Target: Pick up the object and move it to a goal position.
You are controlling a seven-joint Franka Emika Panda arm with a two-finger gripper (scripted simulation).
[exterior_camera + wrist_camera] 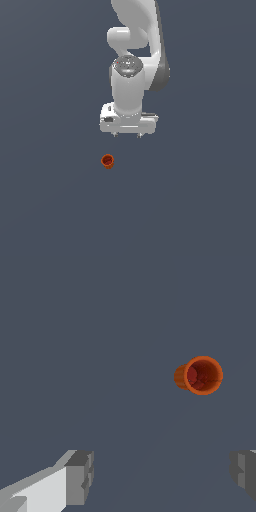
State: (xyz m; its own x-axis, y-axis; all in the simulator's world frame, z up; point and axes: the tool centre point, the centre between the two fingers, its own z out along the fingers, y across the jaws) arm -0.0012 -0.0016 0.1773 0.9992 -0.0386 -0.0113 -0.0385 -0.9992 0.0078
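Above the desk (45,200), the gripper (127,134) is held spread wide and empty; the cup (107,161) is not yet reached, so alignment and descent are called for.

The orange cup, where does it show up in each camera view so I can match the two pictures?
Exterior view: the orange cup sits just below centre, below the gripper and slightly toward the exterior view's left of it.
Wrist view: the cup appears large, hollow opening facing the camera, beyond the open fingers and not between them.
Shared landmark: the white gripper, apart from the cup in both views.
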